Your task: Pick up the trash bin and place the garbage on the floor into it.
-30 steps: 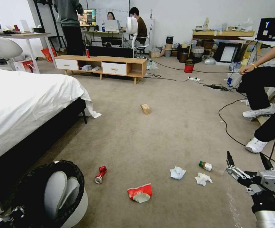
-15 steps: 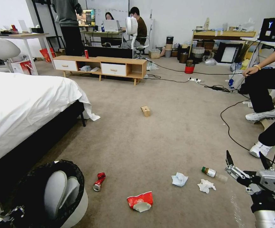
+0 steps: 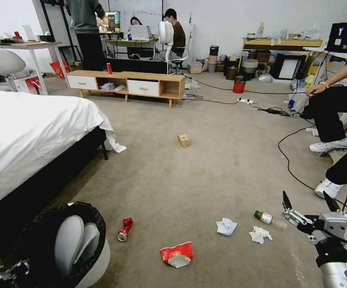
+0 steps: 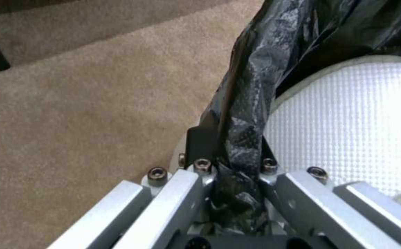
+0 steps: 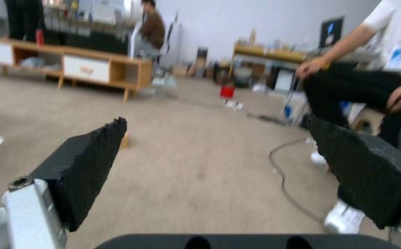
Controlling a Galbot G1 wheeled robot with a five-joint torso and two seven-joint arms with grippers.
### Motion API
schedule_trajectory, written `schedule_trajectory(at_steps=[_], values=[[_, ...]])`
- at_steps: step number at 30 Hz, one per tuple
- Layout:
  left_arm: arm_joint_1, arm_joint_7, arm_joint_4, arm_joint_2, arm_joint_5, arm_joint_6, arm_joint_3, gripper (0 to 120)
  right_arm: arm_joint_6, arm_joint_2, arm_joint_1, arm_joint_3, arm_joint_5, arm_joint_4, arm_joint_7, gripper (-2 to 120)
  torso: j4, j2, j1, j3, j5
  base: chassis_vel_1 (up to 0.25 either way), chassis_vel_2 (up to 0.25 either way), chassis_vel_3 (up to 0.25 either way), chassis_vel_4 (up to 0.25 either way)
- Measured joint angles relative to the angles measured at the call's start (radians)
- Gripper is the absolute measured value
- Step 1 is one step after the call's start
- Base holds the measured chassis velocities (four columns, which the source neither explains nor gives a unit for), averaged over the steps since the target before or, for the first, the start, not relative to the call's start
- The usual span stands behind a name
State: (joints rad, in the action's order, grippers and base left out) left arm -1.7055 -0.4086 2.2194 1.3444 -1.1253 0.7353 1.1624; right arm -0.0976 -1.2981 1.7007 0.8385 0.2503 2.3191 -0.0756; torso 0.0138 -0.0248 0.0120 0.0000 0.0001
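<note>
The trash bin (image 3: 95, 256), white with a black bag and a white lid piece inside, hangs at the lower left of the head view. My left gripper (image 3: 5, 274) is shut on its bagged rim (image 4: 242, 114), with the jaws clamped over the crinkled plastic. Garbage lies on the floor (image 3: 205, 176): a crushed red can (image 3: 124, 229), a crumpled red-white cup (image 3: 176, 254), two tissue wads (image 3: 226, 226) (image 3: 260, 235), a green-capped bottle (image 3: 269, 219) and a tan box (image 3: 184, 140) farther off. My right gripper (image 3: 305, 197) hovers open just right of the bottle, fingers (image 5: 89, 162) spread wide.
A bed (image 3: 29, 128) with a white sheet fills the left. A low wooden cabinet (image 3: 129, 82) stands at the back with an upright red can (image 3: 109, 68) on it. Black cables (image 3: 287, 160) and a seated person's legs and shoes (image 3: 329, 142) crowd the right. A red bucket (image 3: 238, 86) sits far back.
The whole picture shifted slightly, so the camera moved. My right gripper has sunk a little. The bin stays held in my left gripper.
</note>
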Motion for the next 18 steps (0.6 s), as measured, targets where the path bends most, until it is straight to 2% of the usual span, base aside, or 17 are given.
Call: schedule_trajectory(at_steps=[1,3,6,8,9,10,11,13,15,17,18], values=[[0.0,0.0,0.0,0.0,0.0,0.0,0.0,2,0.0,0.0,0.0,0.0,0.0,0.0,0.0,100,0.0,0.0,0.0,0.0,0.0,0.0,0.0,0.0,0.0],[-0.004,0.003,0.004,0.008,0.003,0.0,-0.008,2,-0.092,0.069,-0.007,-0.024,0.072,0.001,-0.019,100,0.0002,0.0,0.0,0.0,0.0002,0.0,0.0,0.0,0.0],[-0.006,0.003,0.005,0.009,0.005,0.0,-0.01,2,-0.112,0.095,-0.009,-0.033,0.095,-0.003,-0.025,100,0.0002,0.0,0.0,0.0,0.0,0.0,0.0,0.0,0.0],[-0.01,0.005,0.006,0.013,0.013,0.0,-0.018,2,-0.2,0.209,-0.022,-0.068,0.177,-0.017,-0.04,100,-0.0001,0.0,0.0,0.0,0.0,0.0,0.0,0.0,0.0],[-0.01,0.005,0.006,0.013,0.013,0.0,-0.018,2,-0.2,0.209,-0.022,-0.068,0.177,-0.017,-0.04,100,-0.0001,0.0,0.0,0.0,0.0,0.0,0.0,0.0,0.0],[-0.01,0.006,0.006,0.016,0.018,0.0,-0.023,2,-0.248,0.27,-0.035,-0.092,0.215,-0.032,-0.049,100,-0.0002,0.0,0.0,0.0,0.0,0.0,0.0,0.0,0.0],[-0.01,0.006,0.006,0.016,0.018,0.0,-0.023,2,-0.248,0.27,-0.035,-0.092,0.215,-0.032,-0.049,100,-0.0002,0.0,0.0,0.0,0.0,0.0,0.0,0.0,0.0],[-0.006,0.006,0.007,0.028,0.032,0.0,-0.032,2,-0.319,0.36,-0.056,-0.139,0.257,-0.063,-0.066,100,0.0,0.0,0.0,0.0,0.0001,0.0,0.0,0.0,0.0],[-0.005,0.006,0.008,0.031,0.034,0.0,-0.033,2,-0.33,0.373,-0.061,-0.147,0.262,-0.068,-0.067,100,-0.0001,0.0,0.0,0.0,0.0,0.0,0.0,0.0,0.0],[-0.003,0.006,0.009,0.04,0.046,0.0,-0.037,2,-0.402,0.429,-0.088,-0.191,0.288,-0.092,-0.07,100,0.0001,0.0,0.0,0.0,0.0002,0.0,0.0,0.0,0.0],[-0.003,0.006,0.009,0.04,0.046,0.0,-0.037,2,-0.402,0.429,-0.088,-0.191,0.288,-0.092,-0.07,100,0.0001,0.0,0.0,0.0,0.0002,0.0,0.0,0.0,0.0]])
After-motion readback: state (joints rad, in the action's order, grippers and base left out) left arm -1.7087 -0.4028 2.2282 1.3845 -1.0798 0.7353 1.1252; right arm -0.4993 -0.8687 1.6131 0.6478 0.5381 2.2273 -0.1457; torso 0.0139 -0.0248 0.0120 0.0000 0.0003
